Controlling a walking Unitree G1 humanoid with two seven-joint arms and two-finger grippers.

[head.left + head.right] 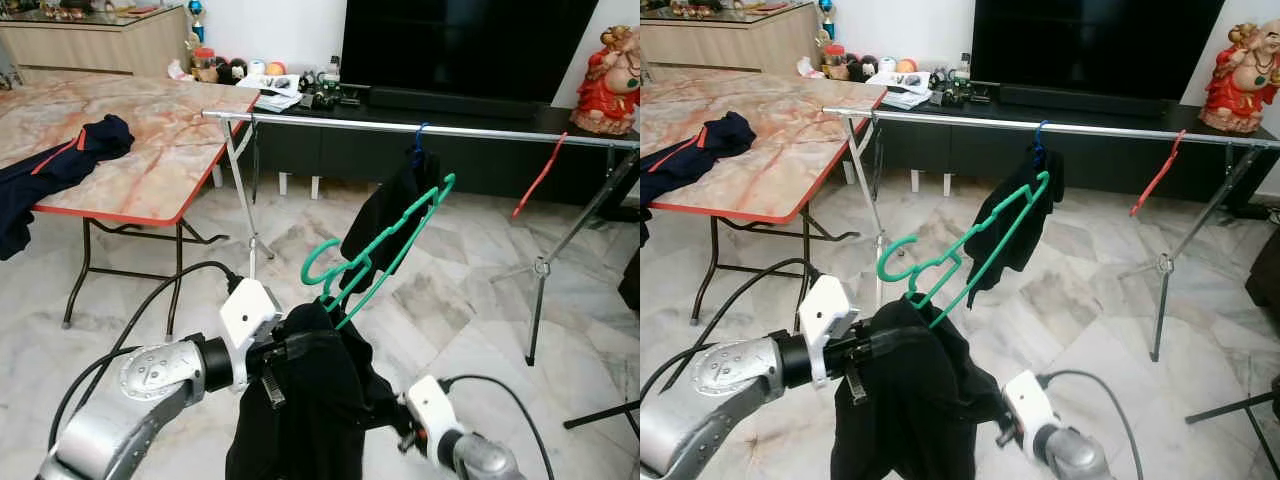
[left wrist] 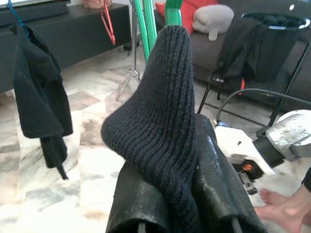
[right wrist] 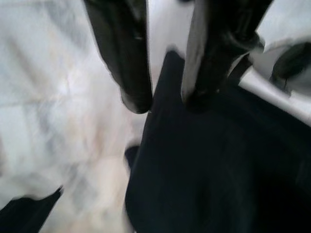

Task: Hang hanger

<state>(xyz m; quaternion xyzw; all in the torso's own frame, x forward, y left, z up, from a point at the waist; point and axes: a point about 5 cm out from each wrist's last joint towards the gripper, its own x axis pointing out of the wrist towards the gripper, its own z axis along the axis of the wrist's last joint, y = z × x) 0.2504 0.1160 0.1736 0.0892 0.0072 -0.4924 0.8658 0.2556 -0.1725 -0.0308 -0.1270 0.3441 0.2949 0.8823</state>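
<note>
Left gripper (image 2: 170, 194) clenched on black knit garment (image 1: 310, 400) carrying green hanger (image 1: 385, 250), short of the rail (image 1: 420, 128). Right gripper (image 3: 165, 104) fingers parted beside the cloth, blurred. Hung black garment (image 1: 390, 215) ahead; red hanger (image 1: 538, 178), table (image 1: 170, 140) nearby.

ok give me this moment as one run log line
left gripper: shut on black garment with green hanger | right gripper: open, beside garment | rail: hanger not yet hung
</note>
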